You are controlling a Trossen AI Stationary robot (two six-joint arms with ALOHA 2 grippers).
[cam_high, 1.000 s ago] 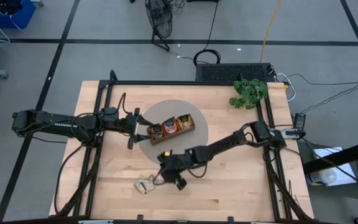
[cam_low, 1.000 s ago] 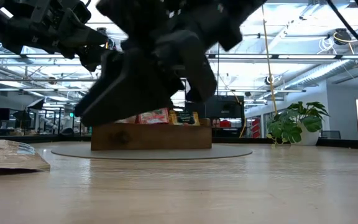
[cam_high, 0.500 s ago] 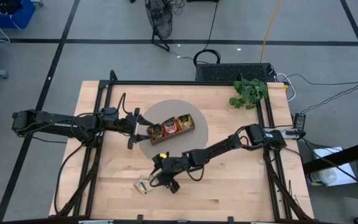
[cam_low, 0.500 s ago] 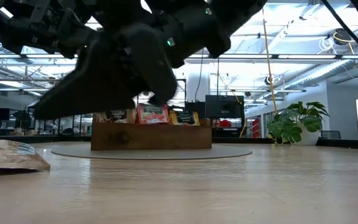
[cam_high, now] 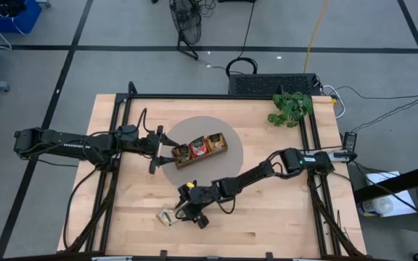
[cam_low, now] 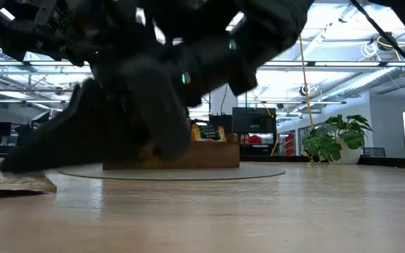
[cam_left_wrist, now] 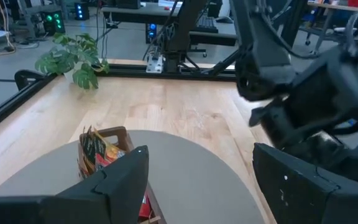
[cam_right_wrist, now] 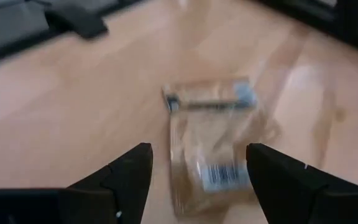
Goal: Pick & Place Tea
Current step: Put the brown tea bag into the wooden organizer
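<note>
**Wooden table with a tea tray, two robot arms at work**

Wood tabletop [cam_high: 281,203] takes up the middle and lower part of the high view. At left, the left gripper [cam_high: 156,150] hovers just beside the wooden tray [cam_high: 200,153] on a round grey mat [cam_high: 232,156], fingers parted, holding nothing. Tea sachets [cam_high: 199,147] stand in the tray. Nearer the front edge, the right gripper [cam_high: 189,213] hangs spread wide over a loose pale sachet [cam_right_wrist: 213,149], not gripping it.

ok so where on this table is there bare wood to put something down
Free: the front right stretch of the table, and the wood between the plant and the grey mat. Crowded: the mat, where the wooden tray sits beside the left pincer, and the front left, where the open right pincer hangs over a loose sachet.
</note>
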